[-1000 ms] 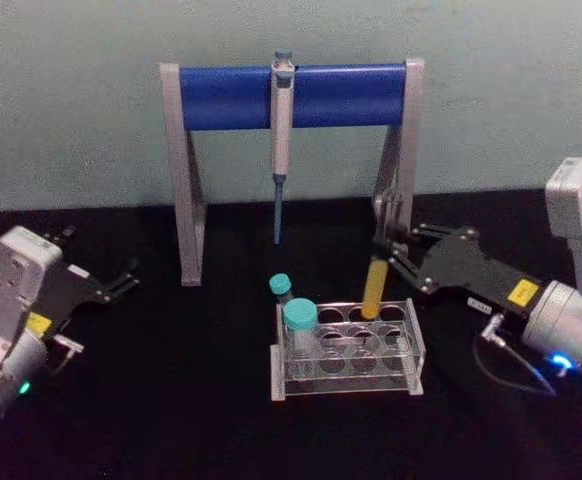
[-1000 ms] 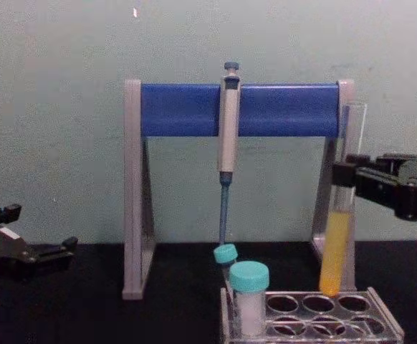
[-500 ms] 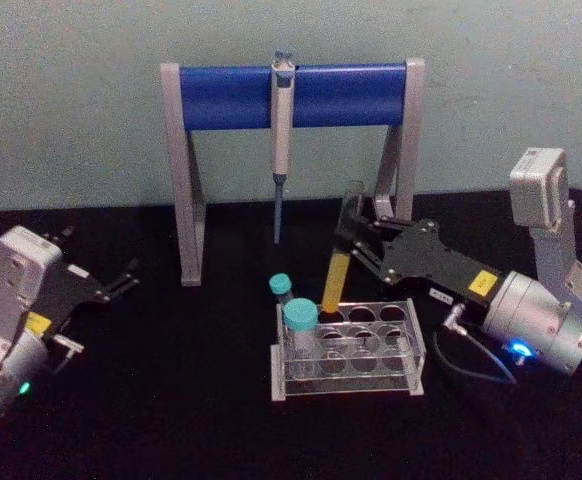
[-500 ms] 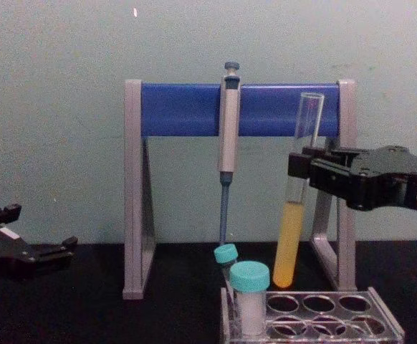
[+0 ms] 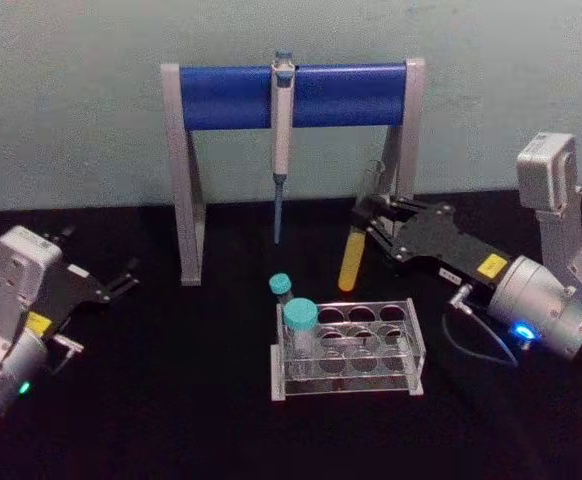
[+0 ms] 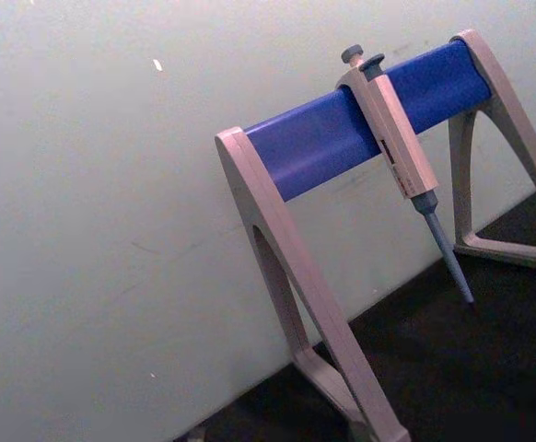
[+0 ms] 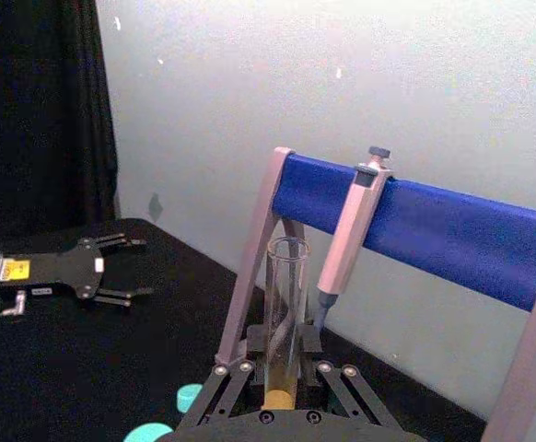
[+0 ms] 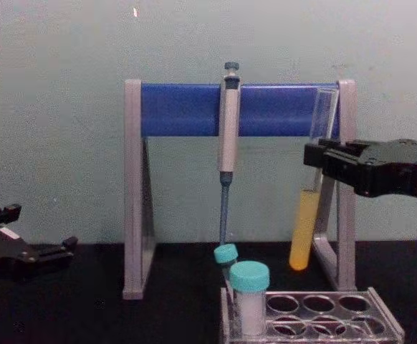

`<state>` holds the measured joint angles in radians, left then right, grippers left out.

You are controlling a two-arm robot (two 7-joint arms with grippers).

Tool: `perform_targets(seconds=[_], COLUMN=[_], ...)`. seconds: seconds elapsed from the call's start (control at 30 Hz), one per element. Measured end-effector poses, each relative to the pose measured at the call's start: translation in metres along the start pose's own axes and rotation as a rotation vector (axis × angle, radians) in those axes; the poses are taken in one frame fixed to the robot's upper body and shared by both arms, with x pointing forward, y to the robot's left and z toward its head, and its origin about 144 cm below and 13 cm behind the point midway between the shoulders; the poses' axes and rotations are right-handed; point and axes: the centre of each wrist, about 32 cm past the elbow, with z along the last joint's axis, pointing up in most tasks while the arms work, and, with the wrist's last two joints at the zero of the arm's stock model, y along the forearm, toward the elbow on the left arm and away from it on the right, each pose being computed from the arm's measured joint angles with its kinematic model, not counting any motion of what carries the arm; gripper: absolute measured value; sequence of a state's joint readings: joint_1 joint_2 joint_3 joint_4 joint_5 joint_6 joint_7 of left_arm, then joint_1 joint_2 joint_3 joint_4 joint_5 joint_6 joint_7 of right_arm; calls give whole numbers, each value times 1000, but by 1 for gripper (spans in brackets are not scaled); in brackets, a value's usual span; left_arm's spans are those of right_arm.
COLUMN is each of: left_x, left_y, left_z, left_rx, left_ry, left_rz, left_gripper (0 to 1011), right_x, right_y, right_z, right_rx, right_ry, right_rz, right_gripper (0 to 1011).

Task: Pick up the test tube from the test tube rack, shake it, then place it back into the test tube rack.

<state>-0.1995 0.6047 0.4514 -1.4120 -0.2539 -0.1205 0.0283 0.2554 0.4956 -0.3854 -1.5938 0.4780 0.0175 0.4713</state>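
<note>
Pick done — test tube [image 5: 352, 258] clear of test tube rack [image 5: 413, 352], likely mid-shake; return pending.
Right gripper [image 5: 367, 216] clamps it tilted — left gripper [image 5: 129, 277] parked left, fingers spread.

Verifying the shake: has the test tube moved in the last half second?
Yes: test tube swung right, toward the pipette stand's right leg, and rose farther above the rack.
</note>
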Motion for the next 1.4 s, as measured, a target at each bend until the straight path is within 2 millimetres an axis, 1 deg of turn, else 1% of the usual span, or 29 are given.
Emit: perform_targets(seconds=[0.23, 0.5, 0.6, 0.8, 0.97, 1.07, 1.4], left_x=[0, 0, 0, 0, 0, 0, 0], left_y=[0, 0, 0, 0, 0, 0, 0], left_z=[0, 0, 0, 0, 0, 0, 0], left_rx=[0, 0, 0, 0, 0, 0, 0], left_ry=[0, 0, 0, 0, 0, 0, 0], left_rz=[0, 0, 0, 0, 0, 0, 0], left_gripper=[1001, 1001, 1001, 1001, 1001, 1001, 1001], right_x=[1, 2, -1, -9, -14, -16, -11], right_y=[-4, -18, -24, -31, -29, -22, -5], right_z=[0, 1, 3, 4, 3, 3, 0], right_rx=[-9, -37, -54, -67, -58, -37, 9], right_ry=[-8, -33, -42, -25, 6, 25, 37], right_rz=[-20, -46, -29, 22, 63, 81, 55], right_gripper=[228, 228, 228, 228, 228, 228, 228])
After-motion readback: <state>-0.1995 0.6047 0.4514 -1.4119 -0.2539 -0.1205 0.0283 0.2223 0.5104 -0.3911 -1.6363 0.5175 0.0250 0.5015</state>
